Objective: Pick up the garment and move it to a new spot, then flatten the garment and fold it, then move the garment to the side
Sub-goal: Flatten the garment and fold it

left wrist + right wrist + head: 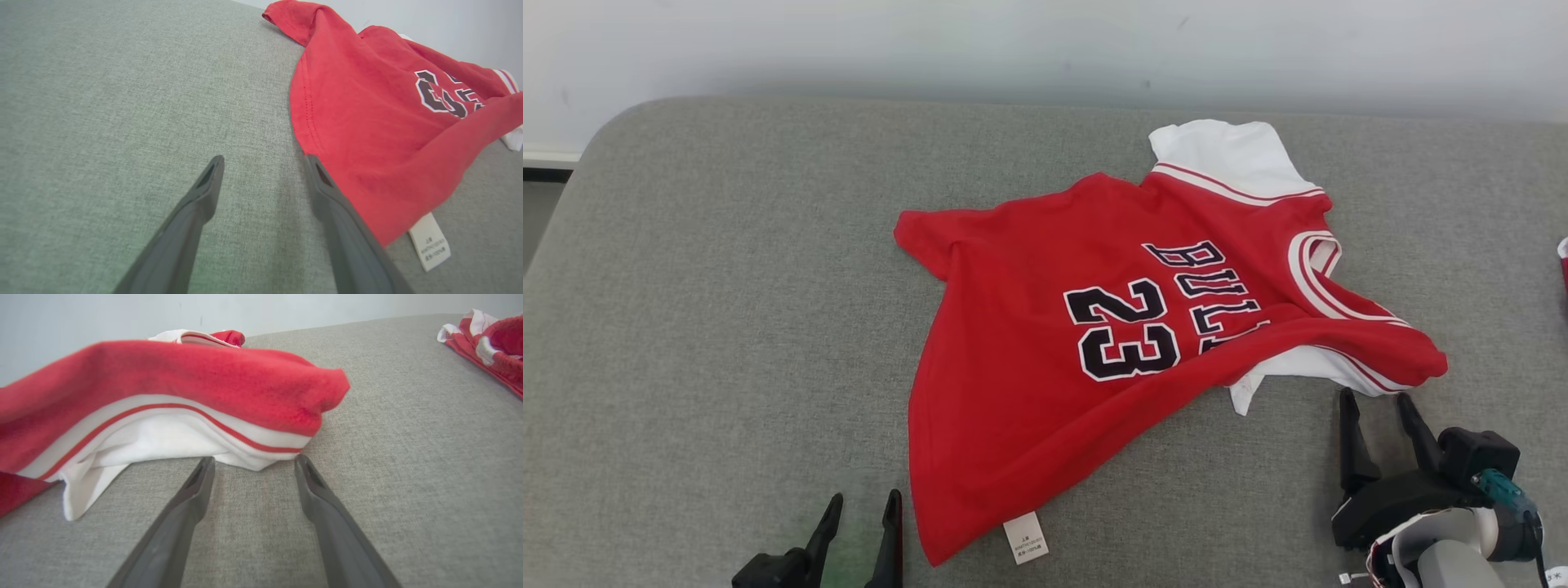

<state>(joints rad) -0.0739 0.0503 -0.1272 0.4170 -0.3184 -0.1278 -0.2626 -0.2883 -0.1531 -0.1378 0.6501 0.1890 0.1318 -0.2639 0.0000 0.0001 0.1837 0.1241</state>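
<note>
A red sleeveless jersey with white striped trim, a black number 23 and black lettering [1094, 327] lies crumpled and partly folded over itself on a grey woven fabric cushion surface [727, 327], right of centre in the head view. Its hem points toward the lower middle of the frame and its white inner layer shows at the upper right and under the lower-right fold. A small white care label [1024, 537] sticks out from the hem corner near the bottom of the frame and lies flat on the cushion. The left gripper [866, 495] sits at the lower left of the head view, its two dark fingers spread apart and holding nothing. In the left wrist view one finger stands just beside the red hem edge. The right gripper [1374, 396] is at the lower right, fingers likewise spread and empty, their tips just short of the white-trimmed fold. A second red and white piece of cloth [490, 343] lies well apart at the upper right of the right wrist view. A pale wall [1013, 41] runs behind the cushion.
</note>
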